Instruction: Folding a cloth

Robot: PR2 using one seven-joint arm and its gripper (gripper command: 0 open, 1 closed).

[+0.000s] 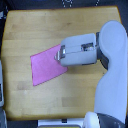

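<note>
The cloth (47,67) lies flat near the centre of the wooden table (30,30). The gripper (60,54) meets its 2 o'clock corner; finger state cannot be told. Step judged: corner pickup. Next: lift and carry toward 8 o'clock.

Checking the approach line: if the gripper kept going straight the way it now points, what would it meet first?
The gripper points toward the exterior view's left, its tip already over the cloth at its upper right corner. The cloth comes first, then bare table; height above it is unclear.
</note>
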